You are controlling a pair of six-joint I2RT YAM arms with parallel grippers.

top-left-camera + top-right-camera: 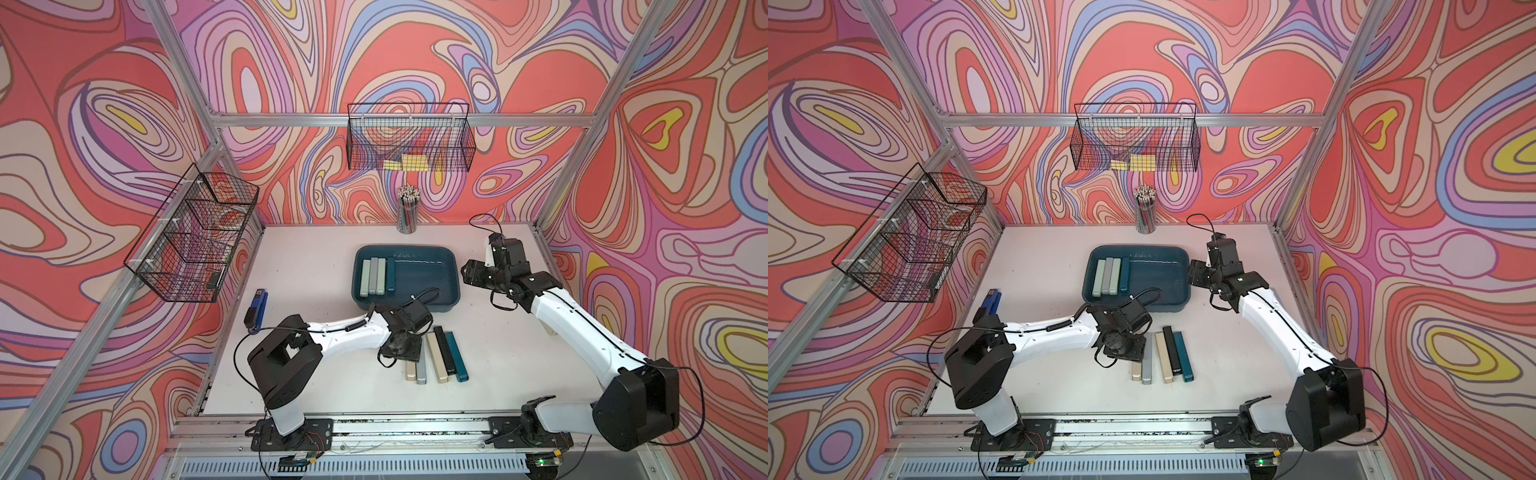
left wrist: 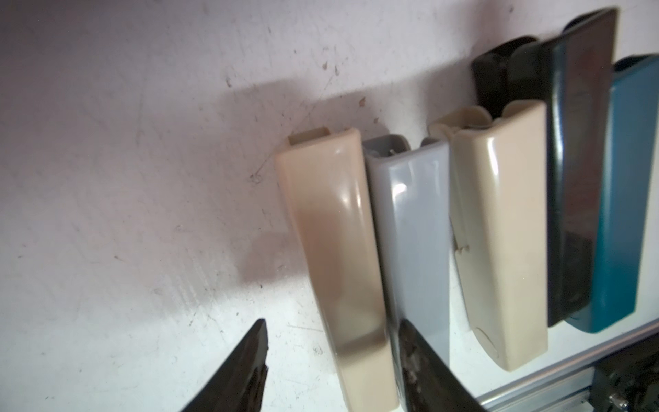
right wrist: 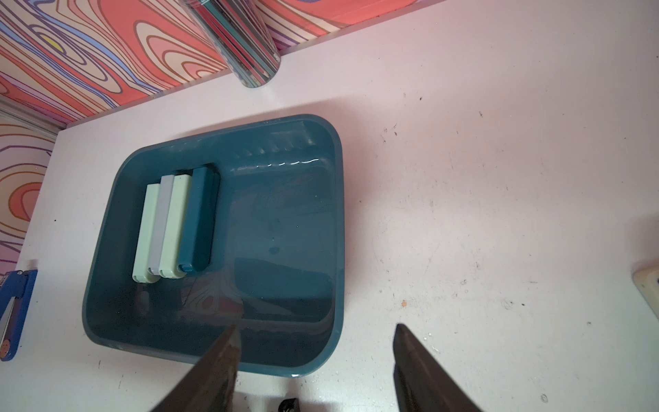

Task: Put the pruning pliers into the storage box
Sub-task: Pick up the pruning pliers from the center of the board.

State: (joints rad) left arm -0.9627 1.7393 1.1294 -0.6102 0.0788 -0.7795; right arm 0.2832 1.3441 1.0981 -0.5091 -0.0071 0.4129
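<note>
Raised marks on the far wall of the box (image 1: 424, 274) are too blurred to read. Four pliers (image 1: 377, 276) lie side by side in its left part. Five more (image 1: 440, 357) lie on the table (image 1: 311, 270) just near of it, and the left arm (image 1: 353, 328) hides the far ends of the leftmost two. The left gripper (image 2: 333, 323) stands apart astride the leftmost beige pliers (image 2: 331, 232). The right gripper (image 3: 316, 327) gapes empty by the box's right rim.
</note>
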